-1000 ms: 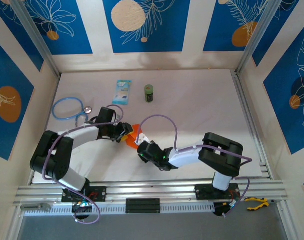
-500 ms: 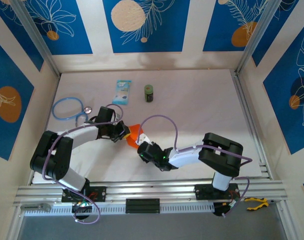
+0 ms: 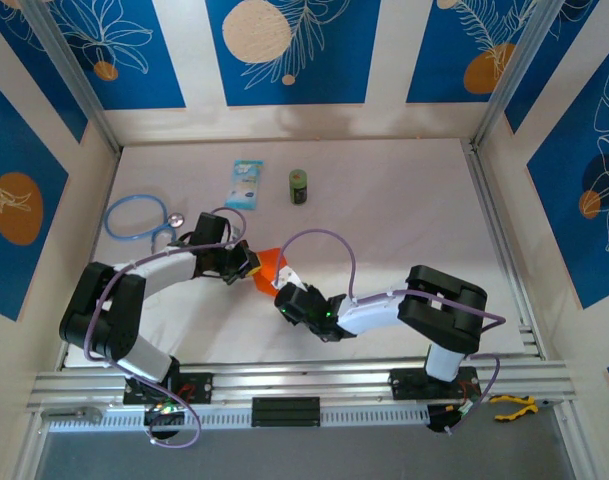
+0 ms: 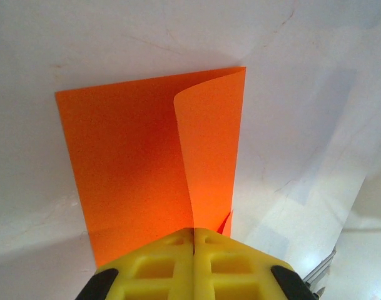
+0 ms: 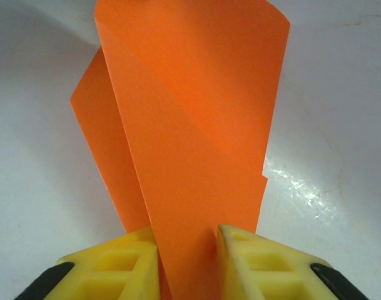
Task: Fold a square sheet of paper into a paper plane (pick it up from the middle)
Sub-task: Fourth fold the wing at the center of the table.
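Note:
The square sheet of paper (image 3: 267,268) is bright orange, partly folded, and sits between my two grippers near the table's front middle. My left gripper (image 3: 250,266) is shut on one edge of it; in the left wrist view the yellow fingers (image 4: 159,262) meet with the curled sheet (image 4: 134,162) pinched between them. My right gripper (image 3: 282,292) comes from the other side. In the right wrist view its jaws stand apart round the folded orange sheet (image 5: 190,125), which passes loosely through the gap at the right gripper (image 5: 187,240).
A blue stethoscope (image 3: 139,217) lies at the left. A light-blue packet (image 3: 244,183) and a small green can (image 3: 300,186) sit toward the back. A yellow-handled tool (image 3: 511,405) rests by the front rail at right.
My left gripper has shut on the paper's edge. The right gripper's jaws have parted a little round the sheet. Both arms have barely moved.

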Available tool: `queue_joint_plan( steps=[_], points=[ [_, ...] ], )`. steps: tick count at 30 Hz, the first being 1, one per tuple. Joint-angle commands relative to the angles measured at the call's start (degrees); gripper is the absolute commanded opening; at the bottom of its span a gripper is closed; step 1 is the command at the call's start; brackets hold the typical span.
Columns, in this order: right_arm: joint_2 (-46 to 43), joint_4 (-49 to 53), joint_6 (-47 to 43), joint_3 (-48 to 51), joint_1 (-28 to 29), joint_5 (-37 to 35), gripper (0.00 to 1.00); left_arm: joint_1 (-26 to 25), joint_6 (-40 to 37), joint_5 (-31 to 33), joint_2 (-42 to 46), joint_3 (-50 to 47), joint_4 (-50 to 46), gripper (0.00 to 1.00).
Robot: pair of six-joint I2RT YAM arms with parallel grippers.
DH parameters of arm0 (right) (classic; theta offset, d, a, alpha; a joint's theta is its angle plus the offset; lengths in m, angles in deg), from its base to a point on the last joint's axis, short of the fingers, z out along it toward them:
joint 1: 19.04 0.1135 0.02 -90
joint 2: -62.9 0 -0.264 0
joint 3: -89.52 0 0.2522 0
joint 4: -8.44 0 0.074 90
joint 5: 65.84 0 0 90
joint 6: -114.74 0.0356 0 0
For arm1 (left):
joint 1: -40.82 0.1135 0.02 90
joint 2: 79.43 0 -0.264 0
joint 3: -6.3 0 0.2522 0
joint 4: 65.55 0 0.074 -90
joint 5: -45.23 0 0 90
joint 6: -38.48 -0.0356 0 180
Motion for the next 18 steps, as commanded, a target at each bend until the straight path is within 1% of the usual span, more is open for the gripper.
queue_joint_plan(
  steps=[1, 14, 18],
  points=[
    [-0.5, -0.3, -1.2, -1.3, -0.4, -1.4, 0.27, 0.7, -0.3, -1.7, 1.1, 1.6, -0.2, 0.04],
    [-0.4, -0.5, -2.3, -1.6, -0.9, -1.2, 0.28, 0.8, -0.6, -2.4, 1.1, 1.8, -0.5, 0.03],
    [-0.3, -0.4, -2.1, -1.5, -1.2, -0.9, 0.26, 0.9, -0.7, -2.6, 1.2, 2.1, -0.7, 0.03]
  ],
)
